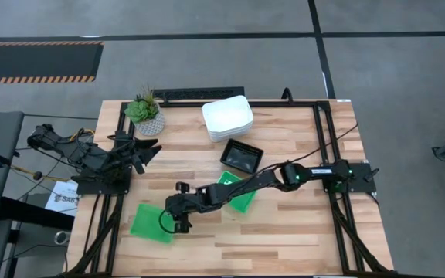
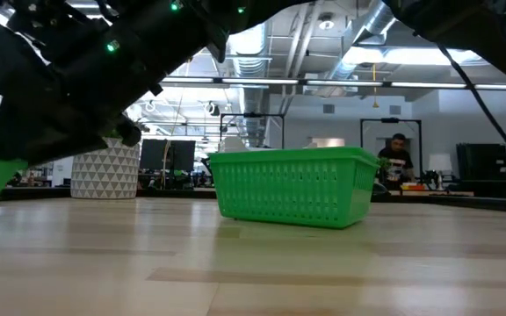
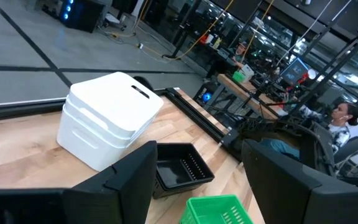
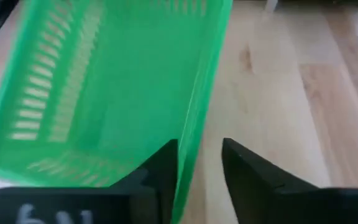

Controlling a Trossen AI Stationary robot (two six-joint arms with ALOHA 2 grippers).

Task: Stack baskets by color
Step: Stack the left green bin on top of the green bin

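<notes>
One green basket (image 1: 149, 224) sits near the table's front left; in the right wrist view this green basket (image 4: 104, 93) fills the left half. My right gripper (image 1: 174, 222) is open at the basket's corner nearest the arm. In the wrist view the right gripper (image 4: 197, 146) has one finger on either side of a side wall. A second green basket (image 1: 243, 201) stands on the table under the right arm. A black basket (image 1: 242, 157) and a stack of white baskets (image 1: 228, 118) stand farther back. My left gripper (image 3: 199, 149) is open and holds nothing, at the table's left. My right gripper straddles the green basket's side wall (image 4: 194, 124) near its corner, one finger inside the basket and one outside. It slants down from the table's right, with the fingers lying along the wall. Table shows between the wall and the outer finger (image 4: 247, 174). I cannot tell whether the inner finger touches the wall.
A small potted plant (image 1: 145, 114) stands at the far left corner. A black frame rail (image 1: 323, 139) runs along the table's sides. Bare wood lies between the two green baskets and along the near edge. People sit in the room beyond the table.
</notes>
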